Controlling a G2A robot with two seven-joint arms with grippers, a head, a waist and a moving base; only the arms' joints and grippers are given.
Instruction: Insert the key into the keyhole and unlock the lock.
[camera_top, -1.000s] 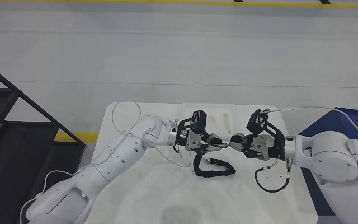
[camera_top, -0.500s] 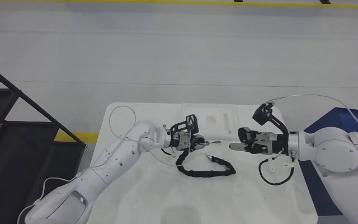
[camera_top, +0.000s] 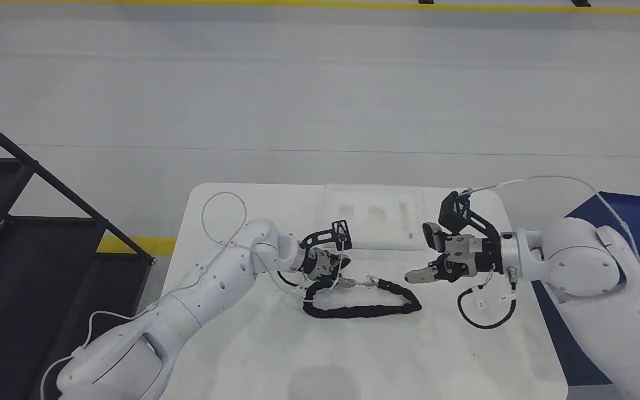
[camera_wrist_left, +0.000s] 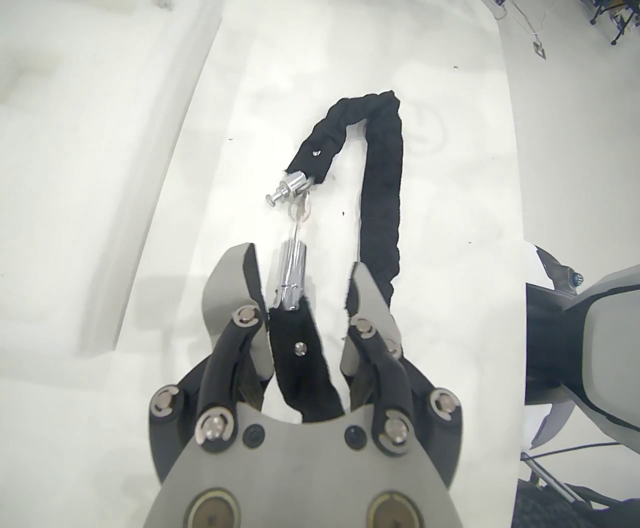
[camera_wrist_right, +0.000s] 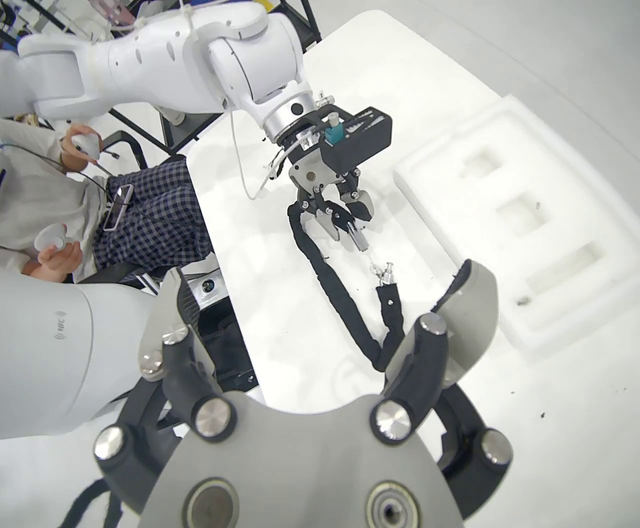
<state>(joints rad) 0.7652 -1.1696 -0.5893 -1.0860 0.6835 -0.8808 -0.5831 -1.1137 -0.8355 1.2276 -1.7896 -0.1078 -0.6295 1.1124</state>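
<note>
A chain lock in a black fabric sleeve (camera_top: 360, 303) lies on the white table (camera_top: 250, 340). Its chrome lock cylinder (camera_wrist_left: 291, 272) rests between the fingers of my left gripper (camera_wrist_left: 302, 270), which is open, with a gap on one side of the sleeve. A small key with a ring (camera_wrist_left: 300, 214) sticks out of the cylinder's tip. The chain's pin end (camera_wrist_left: 286, 187) lies free just beyond it. My right gripper (camera_wrist_right: 322, 282) hangs open and empty over the chain's far bend (camera_wrist_right: 385, 350). In the top view it (camera_top: 420, 273) is at the chain's right end and the left gripper (camera_top: 338, 278) at its left.
A white foam tray (camera_top: 375, 215) with rectangular recesses lies behind the chain, also seen as foam tray (camera_wrist_right: 525, 215). A black cable loop (camera_top: 485, 312) hangs by the right arm and a white cable (camera_top: 222, 212) loops near the left arm. The table's front half is bare.
One second ago both grippers met in the air at the lock. They have drawn apart, the chain has come down onto the table, the left gripper has lowered with it, and the right gripper has opened.
</note>
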